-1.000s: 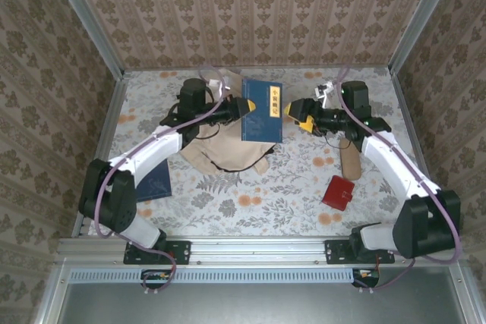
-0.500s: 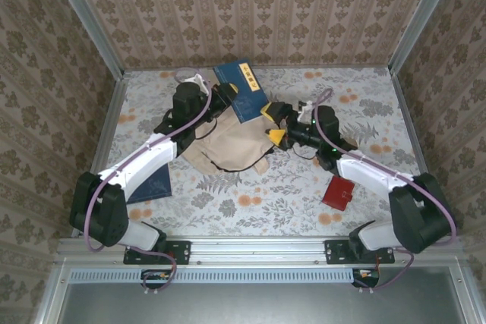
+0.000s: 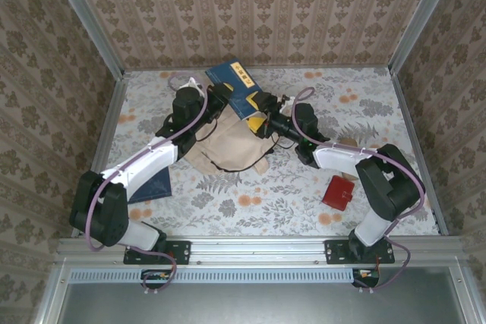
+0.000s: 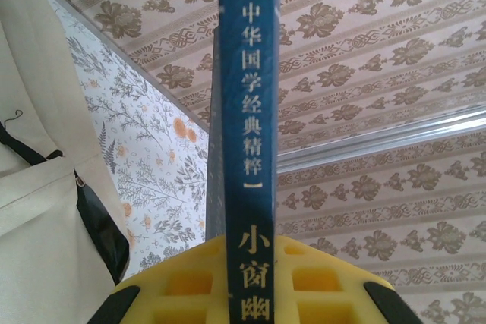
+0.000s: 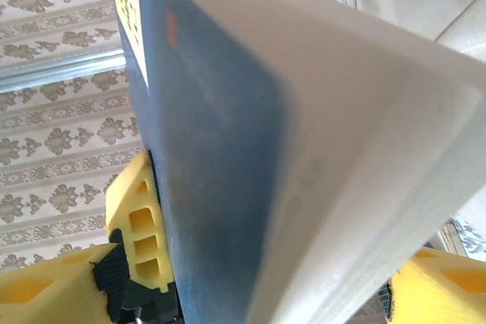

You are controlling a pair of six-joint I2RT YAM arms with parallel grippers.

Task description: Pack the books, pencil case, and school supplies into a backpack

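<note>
- The left gripper (image 3: 225, 99) still clamped the thin dark blue book (image 3: 234, 85) above the cream-beige fabric backpack (image 3: 228, 148).
- The right gripper (image 3: 257, 114) had moved in, jaws wide astride the book's edge.

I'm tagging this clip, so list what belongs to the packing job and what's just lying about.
Job: yellow-labelled blue book; beige backpack; second, darker blue book.
Lying about: red pouch, untouched, though possibly meant for packing.

Blue book (image 3: 234, 86) blocks backpack's (image 3: 228, 146) far edge; far-right table (image 3: 380, 111) open.
</note>
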